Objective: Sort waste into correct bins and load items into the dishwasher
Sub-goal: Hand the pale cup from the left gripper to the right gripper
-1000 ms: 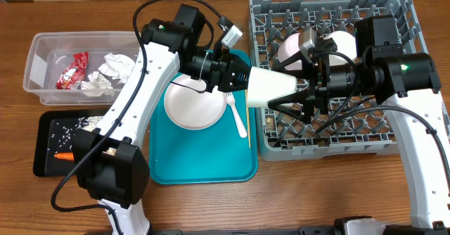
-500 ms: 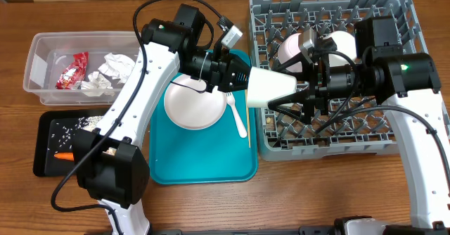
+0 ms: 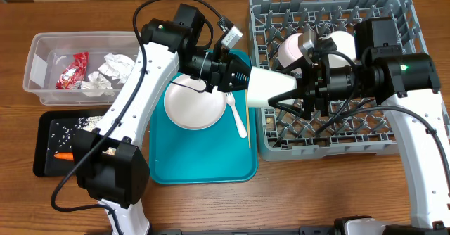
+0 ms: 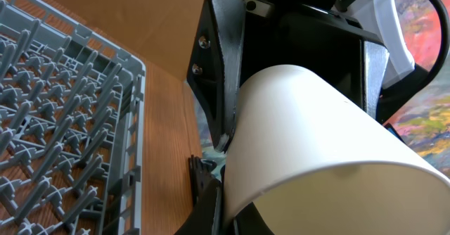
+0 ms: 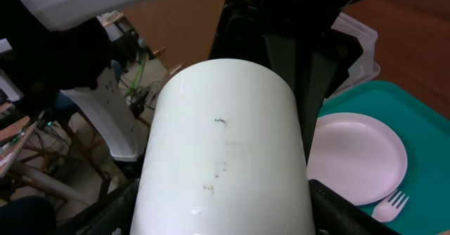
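Observation:
A small white cup (image 3: 271, 87) hangs in the air between the teal tray and the grey dish rack (image 3: 330, 149). My left gripper (image 3: 242, 80) is shut on its rim, one finger inside and one outside, as the left wrist view (image 4: 228, 210) shows. My right gripper (image 3: 292, 96) is closing on the cup's narrow end; in the right wrist view the cup (image 5: 225, 150) fills the gap between the fingers. Two white bowls (image 3: 292, 50) sit in the rack. The white plate (image 3: 193, 107), fork (image 3: 238, 115) and wooden stick (image 3: 247, 122) lie on the teal tray.
The teal tray (image 3: 204, 157) is at centre. The clear tub (image 3: 42, 52) at far left holds the red wrapper (image 3: 72, 70) and napkins (image 3: 112, 66). The black tray (image 3: 46, 133) holds rice (image 3: 77, 124) and the carrot (image 3: 65, 155).
My right gripper's fingers, spread wide around the cup's narrow end before, are now closing in on it. The left arm and the cup have not moved.

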Action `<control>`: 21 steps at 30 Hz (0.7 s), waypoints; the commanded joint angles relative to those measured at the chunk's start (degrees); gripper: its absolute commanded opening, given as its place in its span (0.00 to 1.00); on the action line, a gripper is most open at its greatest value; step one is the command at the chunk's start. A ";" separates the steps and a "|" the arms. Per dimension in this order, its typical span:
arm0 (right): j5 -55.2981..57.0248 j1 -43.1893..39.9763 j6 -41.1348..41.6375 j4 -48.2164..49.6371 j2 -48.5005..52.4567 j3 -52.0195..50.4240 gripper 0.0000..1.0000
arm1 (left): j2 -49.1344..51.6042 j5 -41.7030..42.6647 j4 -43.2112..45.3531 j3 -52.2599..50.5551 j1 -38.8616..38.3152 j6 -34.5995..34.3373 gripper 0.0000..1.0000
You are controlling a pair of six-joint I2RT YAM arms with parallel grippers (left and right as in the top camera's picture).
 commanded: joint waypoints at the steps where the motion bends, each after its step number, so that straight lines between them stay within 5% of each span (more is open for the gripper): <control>1: -0.52 0.04 -0.13 -0.09 -0.17 -0.24 0.71 | -1.46 0.90 0.24 1.44 0.52 0.96 0.04; 12: -0.52 0.04 -0.15 -0.07 -0.17 -0.24 0.60 | -1.46 0.83 0.55 1.44 1.73 0.94 0.05; 21: -0.50 0.04 -0.15 -0.07 -0.15 -0.24 0.51 | -1.46 0.83 0.55 1.44 1.73 0.90 0.35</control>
